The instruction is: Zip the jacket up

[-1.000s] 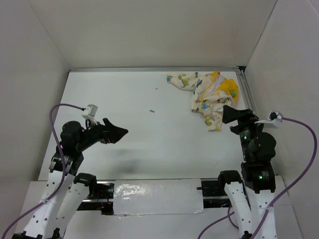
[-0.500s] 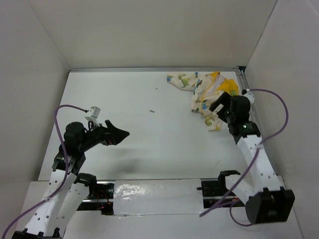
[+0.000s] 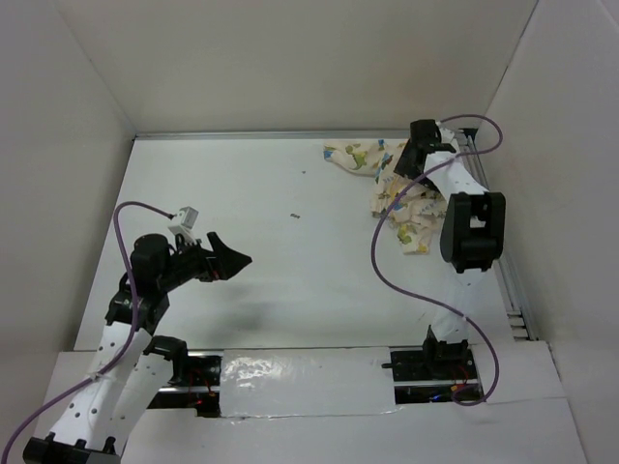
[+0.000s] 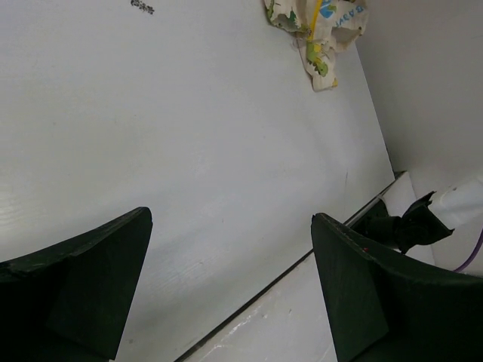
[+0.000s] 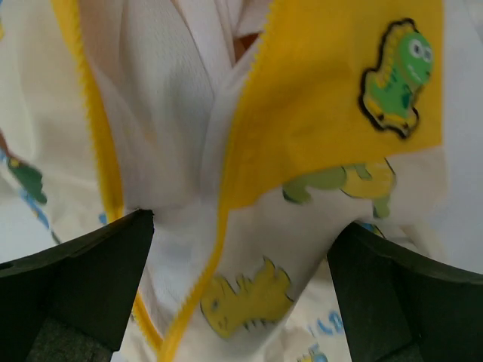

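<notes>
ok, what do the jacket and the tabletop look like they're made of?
Jacket: soft woven or knit cloth, matte; right wrist view shows fine mesh-like texture on the white lining, plus folds. Dinosaur patch: raised-looking, dark outline; embroidered or rubbery, can't tell. Tabletop: smooth white hard sheet, faint sheen, probably laminate or painted board.

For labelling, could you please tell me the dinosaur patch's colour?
The patch is green, on yellow; right wrist view.

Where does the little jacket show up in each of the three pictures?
Top external: jacket, far right of the table, partly under the right arm.
Left wrist: top edge, right of centre, small.
Right wrist: fills the picture, close up.
Shared landmark: its green cartoon figures.
</notes>
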